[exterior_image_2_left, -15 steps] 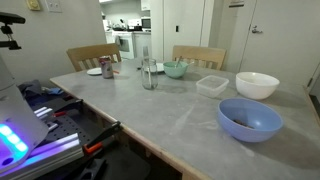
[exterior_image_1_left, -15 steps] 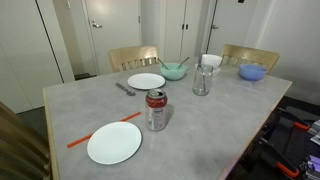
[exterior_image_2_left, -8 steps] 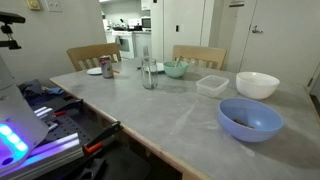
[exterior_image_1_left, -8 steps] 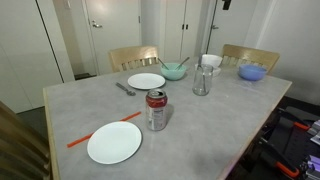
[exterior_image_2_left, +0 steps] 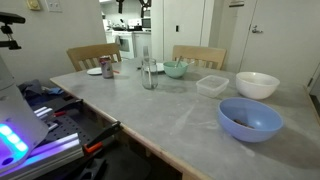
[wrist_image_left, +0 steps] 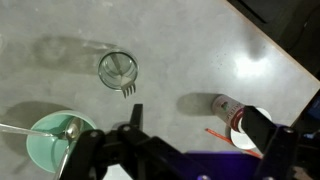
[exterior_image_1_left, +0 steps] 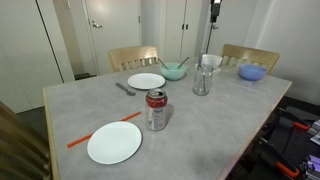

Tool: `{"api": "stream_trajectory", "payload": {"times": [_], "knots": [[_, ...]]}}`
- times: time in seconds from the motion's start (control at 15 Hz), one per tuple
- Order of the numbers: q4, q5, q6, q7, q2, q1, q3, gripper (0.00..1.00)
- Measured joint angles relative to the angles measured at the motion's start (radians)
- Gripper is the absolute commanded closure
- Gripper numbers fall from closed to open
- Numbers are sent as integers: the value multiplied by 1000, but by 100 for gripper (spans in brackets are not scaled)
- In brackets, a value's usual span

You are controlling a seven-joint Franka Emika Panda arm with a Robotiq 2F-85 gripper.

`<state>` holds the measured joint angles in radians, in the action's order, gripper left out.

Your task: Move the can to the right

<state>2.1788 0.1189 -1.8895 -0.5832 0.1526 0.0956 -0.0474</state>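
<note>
The can (exterior_image_1_left: 156, 110) is mostly silver-white with a red band and a silver top. It stands upright on the grey table (exterior_image_1_left: 230, 115) between two white plates. It also shows far off in an exterior view (exterior_image_2_left: 107, 67) and in the wrist view (wrist_image_left: 225, 106). My gripper (wrist_image_left: 195, 125) is open and empty, high above the table. In the wrist view the can lies just inside its right finger. In an exterior view only the gripper's dark tip (exterior_image_1_left: 214, 10) shows at the top edge, above the far side of the table.
A clear glass tumbler (exterior_image_1_left: 202, 80) holding a fork stands behind the can. Around it are a near plate (exterior_image_1_left: 114, 142), a far plate (exterior_image_1_left: 146, 81), an orange stick (exterior_image_1_left: 100, 132), a teal bowl (exterior_image_1_left: 174, 71), a blue bowl (exterior_image_1_left: 252, 72) and a white bowl (exterior_image_2_left: 257, 84). Chairs stand behind.
The gripper has moved left along the top edge of the exterior view and a little lower. The can and the dishes have not moved.
</note>
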Motion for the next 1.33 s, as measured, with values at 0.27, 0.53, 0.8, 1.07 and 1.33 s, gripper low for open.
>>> {"api": "stream_trajectory", "payload": {"times": [0.27,0.53,0.8,1.07,1.33], "knots": [[-21,-57,-8,-2,-67,3,36,0],[-62,-112,-11,-16,-140,12,81,0],[-126,-161,-10,-28,-216,31,131,0],[-160,-178,-7,-31,-248,36,143,0],[-157,-177,-8,-32,-248,38,158,0]]}}
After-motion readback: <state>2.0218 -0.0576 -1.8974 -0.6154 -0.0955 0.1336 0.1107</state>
